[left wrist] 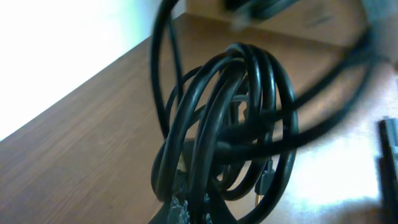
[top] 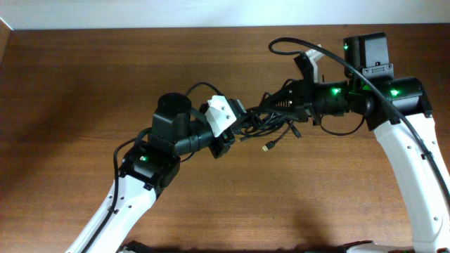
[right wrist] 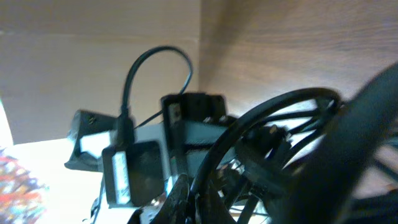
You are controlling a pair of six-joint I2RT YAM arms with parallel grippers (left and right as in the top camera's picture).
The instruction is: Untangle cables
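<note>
though near, cables point(left wrist: 208, 124) blurred, cropped

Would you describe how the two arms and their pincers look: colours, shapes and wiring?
The left arm and right arm have white links and black round joints with green lights. A black wire loops along each. The left pincer has a white housing; the right pincer is mostly black.

glossy black cables point(left wrist: 230, 118), seemingly wooden table point(top: 84, 84)

Brown wood-grain table point(top: 84, 77), pale wall point(top: 176, 13) along far edge, bright glare.
</note>
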